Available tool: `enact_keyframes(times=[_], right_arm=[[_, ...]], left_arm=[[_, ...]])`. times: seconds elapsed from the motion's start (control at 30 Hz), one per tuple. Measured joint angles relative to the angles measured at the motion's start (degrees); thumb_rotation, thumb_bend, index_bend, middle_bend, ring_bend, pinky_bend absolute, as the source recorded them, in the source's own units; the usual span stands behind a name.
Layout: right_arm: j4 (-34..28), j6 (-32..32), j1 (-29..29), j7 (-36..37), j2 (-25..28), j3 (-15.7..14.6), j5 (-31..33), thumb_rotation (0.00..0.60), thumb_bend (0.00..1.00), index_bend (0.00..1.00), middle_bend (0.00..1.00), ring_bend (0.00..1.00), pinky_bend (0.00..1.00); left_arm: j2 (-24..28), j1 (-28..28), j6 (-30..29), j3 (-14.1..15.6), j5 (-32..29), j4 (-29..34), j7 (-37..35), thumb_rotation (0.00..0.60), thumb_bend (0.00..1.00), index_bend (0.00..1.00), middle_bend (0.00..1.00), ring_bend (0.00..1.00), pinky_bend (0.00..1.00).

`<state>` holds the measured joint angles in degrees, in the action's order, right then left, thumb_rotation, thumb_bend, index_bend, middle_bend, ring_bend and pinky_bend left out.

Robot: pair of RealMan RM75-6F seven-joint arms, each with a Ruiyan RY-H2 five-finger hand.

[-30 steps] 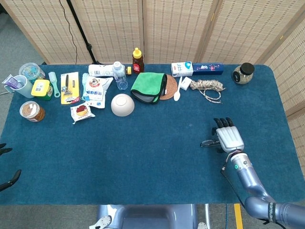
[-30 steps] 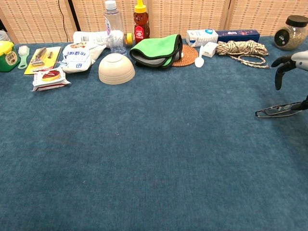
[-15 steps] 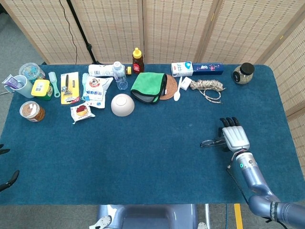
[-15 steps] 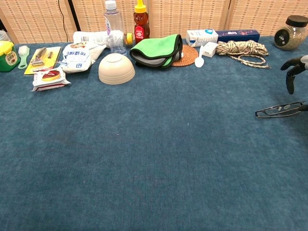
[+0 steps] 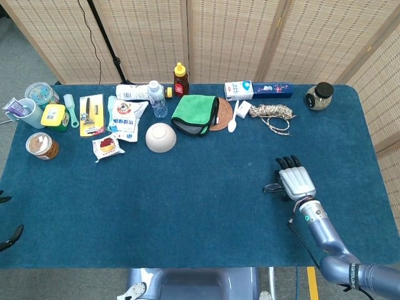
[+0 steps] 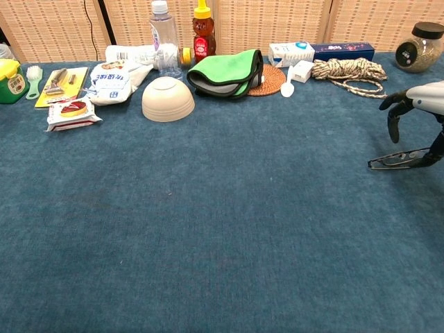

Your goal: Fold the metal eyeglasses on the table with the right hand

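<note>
The metal eyeglasses (image 5: 272, 187) (image 6: 398, 160) lie flat on the blue table at the right, thin dark frame, arms apparently unfolded. My right hand (image 5: 294, 182) (image 6: 420, 98) hovers palm down over their right end. In the chest view its fingers (image 6: 393, 122) hang curled above the frame without touching it, while the thumb reaches down to the glasses' right end at the image edge. Nothing is lifted. Of my left hand (image 5: 9, 234), only dark fingertips show at the lower left edge of the head view, spread apart and holding nothing.
Along the far edge stand a white bowl (image 5: 160, 137), green cloth (image 5: 195, 114), honey bottle (image 5: 180, 79), water bottle (image 5: 158, 98), toothpaste box (image 5: 257, 90), rope coil (image 5: 272, 114) and jar (image 5: 319, 95). Snack packs and cups fill the far left.
The right hand drifted right half a second ago and has come back left, over the glasses. The glasses have stayed in place. The left hand has barely moved.
</note>
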<state>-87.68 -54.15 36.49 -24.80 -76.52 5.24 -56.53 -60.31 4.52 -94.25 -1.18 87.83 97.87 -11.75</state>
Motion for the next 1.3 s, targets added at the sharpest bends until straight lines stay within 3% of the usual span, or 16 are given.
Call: enact_keyframes(times=[0.67,1.3], right_arm=[[-3.0,2.9,3.9,-9.6,1.1,-1.7,10.2,0.600,0.22,0.45,0.11,0.07,0.03],[-6.8,1.5,4.2,-12.3,4.4,-4.9,12.6,0.600,0.22,0.50,0.11,0.07,0.03]], left_arm=[[-0.5,0.4,0.2,0.2,-0.4,-1.7,-1.5,0.538,0.26,0.26,0.19,0.15,0.00],[-0.7,0.0,0.5,0.3,0.7,-0.9,-0.8,0.540,0.26,0.26,0.19,0.15,0.00]])
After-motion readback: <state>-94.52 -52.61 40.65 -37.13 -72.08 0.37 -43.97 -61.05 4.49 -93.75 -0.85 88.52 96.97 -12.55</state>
